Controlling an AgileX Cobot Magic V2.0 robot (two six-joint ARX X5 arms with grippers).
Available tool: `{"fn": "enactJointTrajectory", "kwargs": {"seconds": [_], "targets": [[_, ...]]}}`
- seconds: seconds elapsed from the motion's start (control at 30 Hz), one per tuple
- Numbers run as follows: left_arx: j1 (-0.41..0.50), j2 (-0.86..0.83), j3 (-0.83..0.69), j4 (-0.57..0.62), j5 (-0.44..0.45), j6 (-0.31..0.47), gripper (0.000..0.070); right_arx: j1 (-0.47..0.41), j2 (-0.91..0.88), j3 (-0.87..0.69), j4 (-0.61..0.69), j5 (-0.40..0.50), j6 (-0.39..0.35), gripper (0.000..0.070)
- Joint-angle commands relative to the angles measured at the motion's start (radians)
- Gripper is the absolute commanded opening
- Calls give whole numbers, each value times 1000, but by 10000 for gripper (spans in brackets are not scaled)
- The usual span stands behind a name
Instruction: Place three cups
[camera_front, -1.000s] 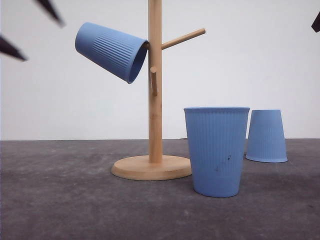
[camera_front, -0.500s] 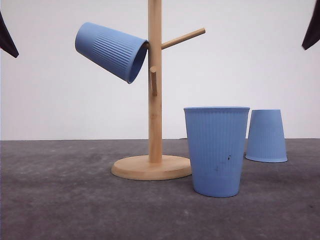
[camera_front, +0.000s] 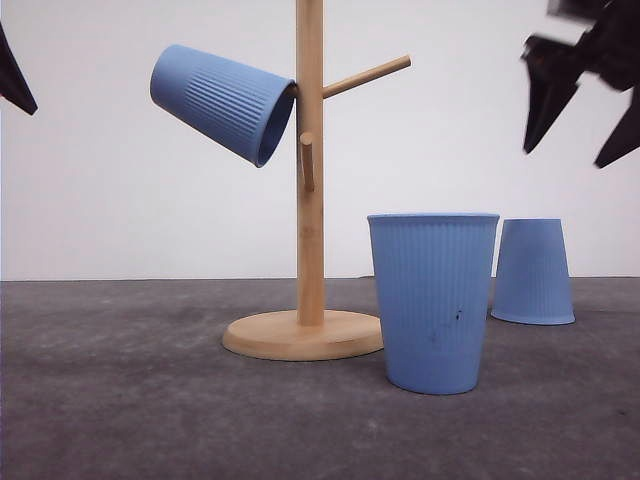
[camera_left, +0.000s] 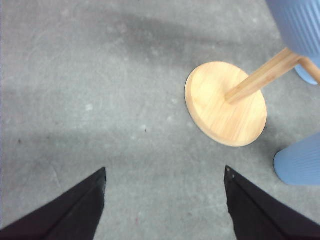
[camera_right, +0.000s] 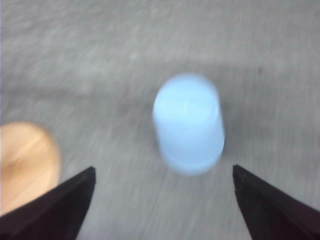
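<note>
One light-blue ribbed cup hangs mouth-first on a left peg of the wooden stand. A second cup, with small dark specks, stands upright in front of the stand's base. The third cup sits upside down at the back right; the blurred right wrist view has this cup between and ahead of the open fingers. My right gripper hovers open, high above that cup. My left gripper is open and empty, its finger at the far left edge, away from the hung cup.
The stand's round base rests on the grey tabletop; an upper right peg and a short front peg are bare. A white wall lies behind. Open table lies at the left.
My right gripper has come in from the top right corner, moving left and down to above the upside-down cup. The left gripper withdrew toward the left edge. The cups have not moved.
</note>
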Motion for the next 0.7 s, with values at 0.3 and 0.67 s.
{"fn": "enactJointTrajectory", "kwargs": {"seconds": [0.3,0.67], "targets": [[-1,3,8,3,-4,19,434,2,294,143,116,1,-52,647],[-1,3,8,5,3,19,434,2,439,143,189,5,-52,569]]}}
